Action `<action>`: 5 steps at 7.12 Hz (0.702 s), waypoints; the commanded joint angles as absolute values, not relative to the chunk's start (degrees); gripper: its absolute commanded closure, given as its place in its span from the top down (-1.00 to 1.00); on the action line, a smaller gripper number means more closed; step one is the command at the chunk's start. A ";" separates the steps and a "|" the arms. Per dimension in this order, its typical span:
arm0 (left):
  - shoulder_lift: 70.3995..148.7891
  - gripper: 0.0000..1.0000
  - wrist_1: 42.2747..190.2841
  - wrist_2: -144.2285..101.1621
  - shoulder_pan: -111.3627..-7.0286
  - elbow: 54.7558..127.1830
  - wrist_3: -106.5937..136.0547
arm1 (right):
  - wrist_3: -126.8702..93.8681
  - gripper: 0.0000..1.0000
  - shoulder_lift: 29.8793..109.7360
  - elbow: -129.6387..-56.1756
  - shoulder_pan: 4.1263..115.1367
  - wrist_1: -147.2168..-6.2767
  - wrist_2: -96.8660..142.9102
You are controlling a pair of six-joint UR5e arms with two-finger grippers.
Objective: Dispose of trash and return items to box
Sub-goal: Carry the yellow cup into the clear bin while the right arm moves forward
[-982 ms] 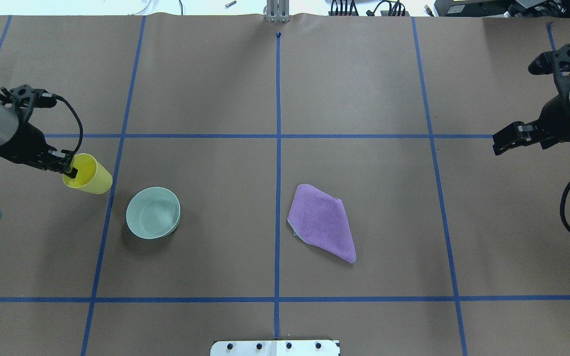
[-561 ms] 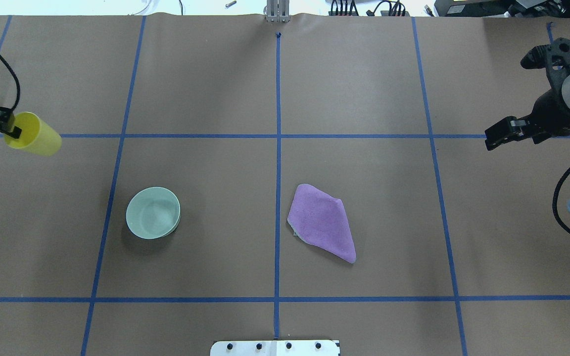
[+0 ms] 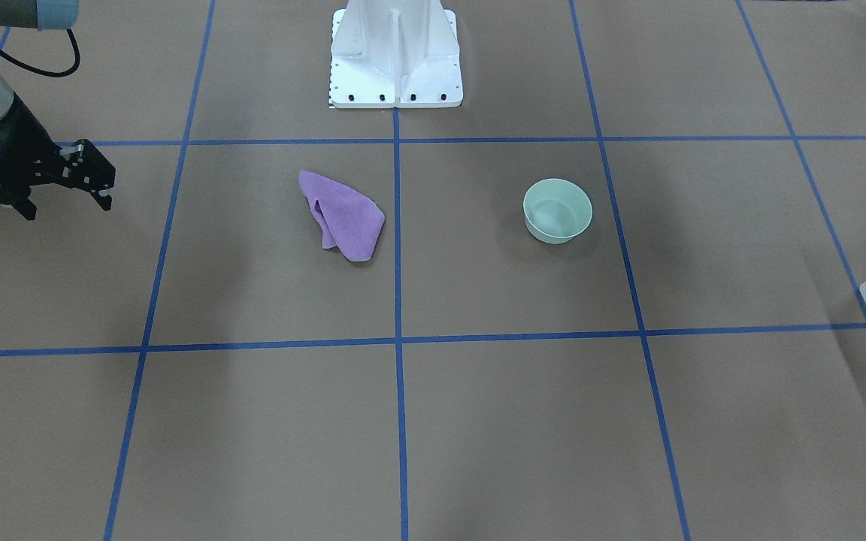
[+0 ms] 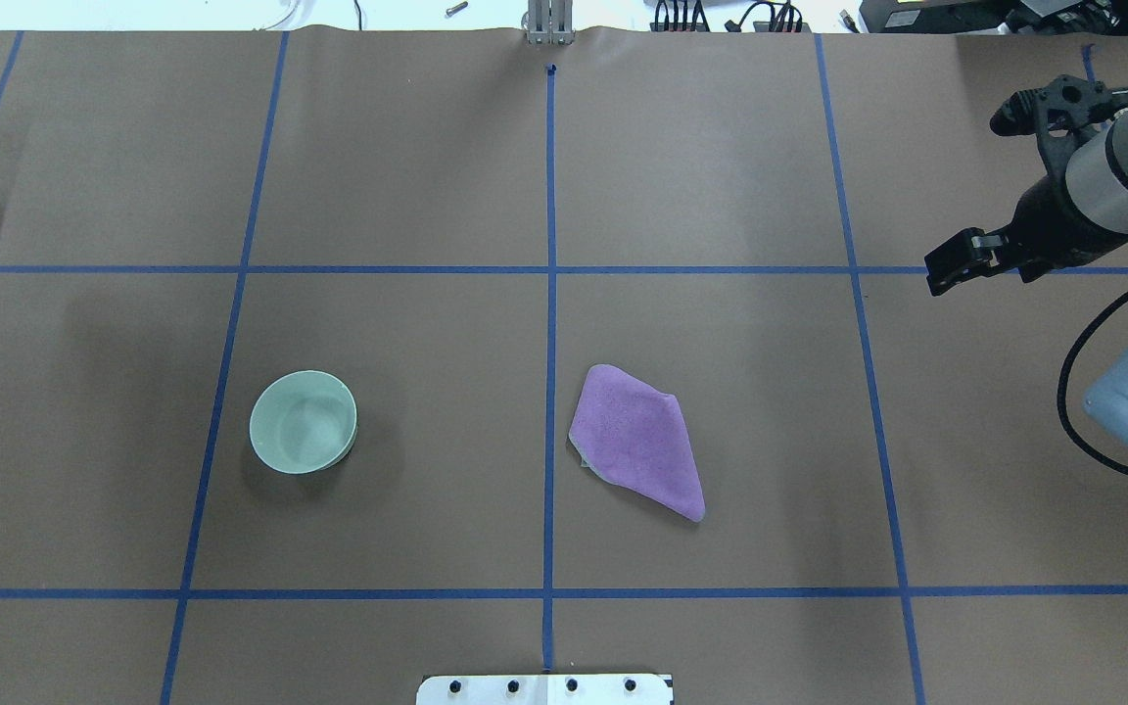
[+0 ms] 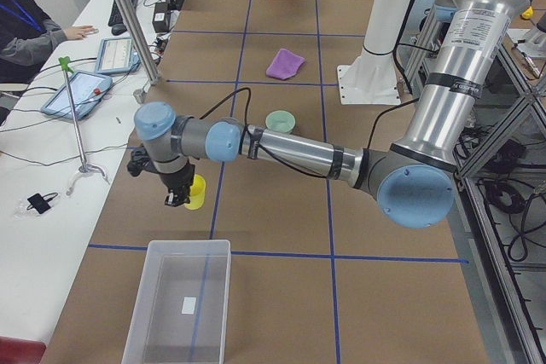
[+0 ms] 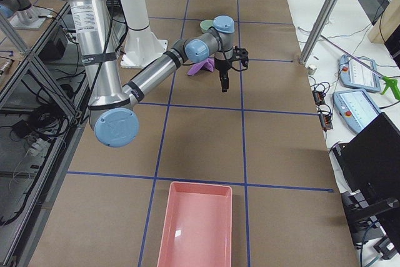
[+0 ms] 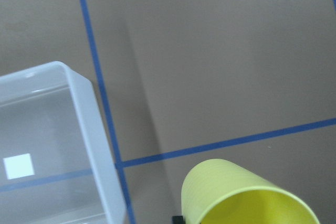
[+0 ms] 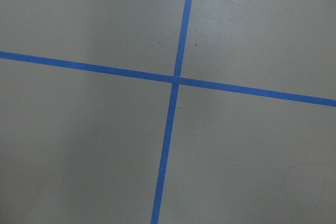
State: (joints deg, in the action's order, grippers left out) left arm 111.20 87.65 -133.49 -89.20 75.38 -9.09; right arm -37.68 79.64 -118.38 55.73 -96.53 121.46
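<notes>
Clear plastic box (image 5: 189, 244) sits at the near end of the brown tabletop (image 4: 407, 176), seen from the robot's left side, with a small white label on its floor. Just beyond its far rim, the left hand (image 5: 175, 198) holds a yellow cup (image 5: 197, 193) by the rim. The left wrist camera shows the cup (image 7: 236, 192) close beneath it, mouth turned toward the lens, a sliver of black finger at its rim, and the corner of the box (image 7: 84, 129) beside it. Farther along, a pale green bowl (image 4: 303, 421) stands upright by itself on the tabletop. Past the middle tape line lies a crumpled purple cloth (image 4: 637, 441), well apart from the bowl. Farther still, the right hand (image 3: 68, 204) hangs over bare tabletop with its fingers spread wide and nothing between them; its wrist camera sees only crossed blue tape lines. At the far end rests a pink tray (image 6: 197, 223).
</notes>
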 commanded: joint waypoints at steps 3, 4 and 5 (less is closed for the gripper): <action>120.06 -1.00 114.66 -132.10 -88.09 39.32 -12.75 | -37.79 1.00 79.01 -117.69 55.20 -96.50 121.11; 119.88 -1.00 115.22 -132.19 -86.85 38.94 -10.83 | -37.79 1.00 78.32 -117.34 55.20 -96.50 121.11; 119.36 -1.00 116.36 -132.19 -85.62 38.76 -10.38 | -37.79 1.00 78.31 -117.33 55.20 -96.50 121.11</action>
